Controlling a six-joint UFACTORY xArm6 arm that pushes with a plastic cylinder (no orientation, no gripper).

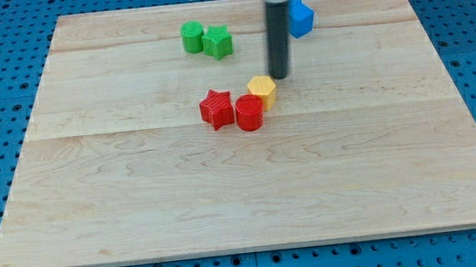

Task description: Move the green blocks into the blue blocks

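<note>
My tip (279, 76) seemingly touches yellow block (263, 88).

no readable txt, no labels, no nos. on anything

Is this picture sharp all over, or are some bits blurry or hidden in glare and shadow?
In the camera view, the lighting is even and soft: the wooden board shows no glare. The blocks cast only faint shadows, as under the red star and red cylinder. The dark rod looks slightly blurred; my tip sits just above the yellow block. The blue block is partly hidden behind the rod.
</note>
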